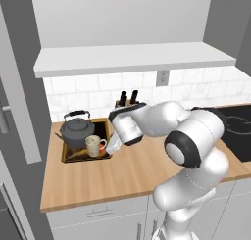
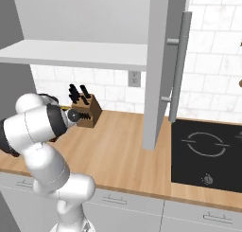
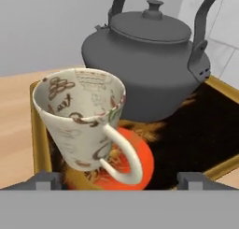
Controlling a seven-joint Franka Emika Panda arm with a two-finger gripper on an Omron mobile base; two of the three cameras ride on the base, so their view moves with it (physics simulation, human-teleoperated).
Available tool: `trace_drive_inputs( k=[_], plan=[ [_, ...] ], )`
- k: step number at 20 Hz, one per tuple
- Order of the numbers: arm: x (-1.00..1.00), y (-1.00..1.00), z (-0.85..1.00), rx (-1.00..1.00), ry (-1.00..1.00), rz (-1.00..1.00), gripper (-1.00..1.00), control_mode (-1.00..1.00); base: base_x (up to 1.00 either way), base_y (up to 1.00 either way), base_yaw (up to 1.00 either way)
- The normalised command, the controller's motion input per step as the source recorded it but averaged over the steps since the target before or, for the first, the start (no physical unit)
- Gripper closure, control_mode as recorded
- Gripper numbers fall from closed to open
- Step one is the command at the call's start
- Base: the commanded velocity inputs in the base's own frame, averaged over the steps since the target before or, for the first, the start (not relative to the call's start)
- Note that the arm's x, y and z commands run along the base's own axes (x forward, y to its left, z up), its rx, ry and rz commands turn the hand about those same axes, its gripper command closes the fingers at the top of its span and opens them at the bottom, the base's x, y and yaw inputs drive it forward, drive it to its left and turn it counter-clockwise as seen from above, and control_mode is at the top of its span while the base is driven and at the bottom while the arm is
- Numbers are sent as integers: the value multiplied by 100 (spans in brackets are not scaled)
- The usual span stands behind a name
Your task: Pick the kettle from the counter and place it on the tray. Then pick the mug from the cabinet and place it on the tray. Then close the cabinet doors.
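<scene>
The dark grey kettle stands upright at the back of the wooden-rimmed tray, on the left end of the counter. The beige patterned mug sits in the tray's front part, beside the kettle, its handle turned toward my hand. My gripper is open just right of the mug; the fingertips stand wide on either side of the handle without touching it. The cabinet has its doors swung open.
A wooden knife block stands against the tiled wall behind my arm. A black cooktop is set into the counter's right end. The open right door's bar handle hangs over the counter near the cooktop.
</scene>
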Motion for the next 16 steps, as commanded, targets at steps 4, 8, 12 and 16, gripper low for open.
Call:
trace_drive_inputs(
  k=[4, 8, 12, 16],
  plan=[
    [-26, -19, 66, 0, 0, -4, -100, -100, 0, 0, 0],
    [-49, -17, 74, 0, 0, -12, -100, -100, 0, 0, 0],
    [-45, -8, 71, 0, 1, -7, -100, -100, 0, 0, 0],
    [-50, -1, 69, 0, 0, -1, -100, -100, 0, 0, 0]
  ],
)
